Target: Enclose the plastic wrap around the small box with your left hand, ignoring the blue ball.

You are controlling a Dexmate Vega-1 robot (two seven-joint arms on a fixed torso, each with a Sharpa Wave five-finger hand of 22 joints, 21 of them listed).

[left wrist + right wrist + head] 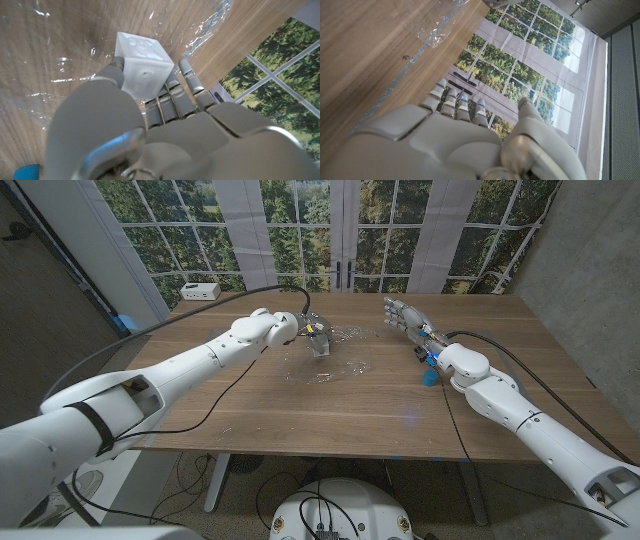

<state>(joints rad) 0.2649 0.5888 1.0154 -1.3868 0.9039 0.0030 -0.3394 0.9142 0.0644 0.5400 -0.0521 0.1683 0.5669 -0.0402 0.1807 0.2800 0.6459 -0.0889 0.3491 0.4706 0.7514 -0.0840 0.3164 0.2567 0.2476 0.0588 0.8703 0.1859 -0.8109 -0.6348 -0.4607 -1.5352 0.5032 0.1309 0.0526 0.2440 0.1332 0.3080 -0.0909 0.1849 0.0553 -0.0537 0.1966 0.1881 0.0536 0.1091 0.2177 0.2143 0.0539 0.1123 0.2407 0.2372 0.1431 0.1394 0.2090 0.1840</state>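
left robot hand [150, 125] clasping small box [142, 62] on plastic wrap [45, 60], mid-table, far from edges

Table [360, 395] is a warm brown wood with darker grain streaks. The small box [142, 64] is plain white, sitting on clear, glinty plastic wrap [55, 65]. Both the left hand [150, 130] and right hand [455, 135] are pale grey with darker grey fingers. There's a bright blue ball [429, 376] at about 3 o'clock from the box, and another white box [201, 291] at about 10 o'clock. Windows [300, 225] show green trees behind white frames.
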